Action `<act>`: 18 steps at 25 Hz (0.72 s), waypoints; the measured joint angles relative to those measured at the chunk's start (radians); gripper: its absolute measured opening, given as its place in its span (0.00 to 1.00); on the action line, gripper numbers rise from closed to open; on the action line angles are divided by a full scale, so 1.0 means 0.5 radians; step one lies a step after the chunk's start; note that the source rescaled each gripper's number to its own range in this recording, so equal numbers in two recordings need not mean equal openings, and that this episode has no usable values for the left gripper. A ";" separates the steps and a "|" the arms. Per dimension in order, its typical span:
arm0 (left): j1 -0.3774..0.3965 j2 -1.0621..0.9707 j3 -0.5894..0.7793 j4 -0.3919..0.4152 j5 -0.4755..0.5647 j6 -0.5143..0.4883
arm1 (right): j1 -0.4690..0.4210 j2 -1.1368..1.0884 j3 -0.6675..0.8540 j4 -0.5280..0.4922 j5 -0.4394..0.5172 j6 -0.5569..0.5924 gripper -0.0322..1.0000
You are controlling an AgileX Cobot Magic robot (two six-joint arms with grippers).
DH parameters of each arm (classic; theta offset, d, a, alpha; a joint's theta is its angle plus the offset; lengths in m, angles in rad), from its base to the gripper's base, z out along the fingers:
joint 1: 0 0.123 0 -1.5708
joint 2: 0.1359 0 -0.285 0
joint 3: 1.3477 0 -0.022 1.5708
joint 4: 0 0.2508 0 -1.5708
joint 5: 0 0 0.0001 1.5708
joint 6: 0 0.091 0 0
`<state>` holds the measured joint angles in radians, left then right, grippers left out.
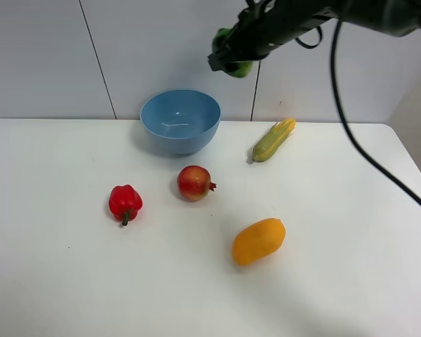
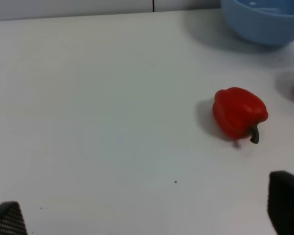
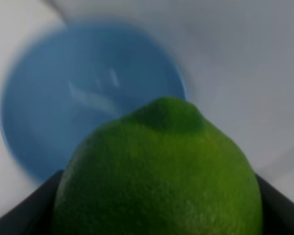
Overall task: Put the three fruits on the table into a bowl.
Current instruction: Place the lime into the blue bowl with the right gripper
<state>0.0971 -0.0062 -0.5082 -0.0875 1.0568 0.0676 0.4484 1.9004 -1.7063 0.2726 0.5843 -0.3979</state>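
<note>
My right gripper (image 1: 229,57) is shut on the green lime (image 1: 240,69) and holds it high in the air, above and just right of the light-blue bowl (image 1: 179,140). In the right wrist view the lime (image 3: 157,171) fills the space between the dark fingers (image 3: 24,218), with the empty bowl (image 3: 54,122) below it. The red pomegranate (image 1: 194,182) lies on the table (image 1: 70,281) in front of the bowl. The orange-yellow mango (image 1: 258,241) lies nearer, to the right. My left gripper (image 2: 147,215) is open and empty above the table's left part.
A red bell pepper (image 1: 125,203) lies left of the pomegranate, close ahead of my left gripper in its wrist view, where the pepper (image 2: 239,113) sits to the right. A corn cob (image 1: 274,140) lies right of the bowl. A black cable (image 1: 365,154) hangs over the right side.
</note>
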 joint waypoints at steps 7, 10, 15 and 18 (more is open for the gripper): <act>0.000 0.000 0.000 0.000 0.000 0.000 | 0.219 0.598 -0.345 -0.017 -0.467 0.000 0.04; 0.000 0.000 0.000 0.000 0.000 0.000 | 0.245 0.754 -0.404 -0.036 -0.478 -0.002 0.04; 0.000 0.000 0.000 0.000 0.000 0.000 | 0.248 0.825 -0.421 -0.086 -0.487 -0.008 0.04; 0.000 0.000 0.000 0.000 0.000 0.000 | 0.248 0.825 -0.423 -0.090 -0.504 -0.008 0.04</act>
<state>0.0971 -0.0062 -0.5082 -0.0875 1.0568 0.0676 0.5726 2.3129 -1.9179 0.2275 0.3325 -0.4019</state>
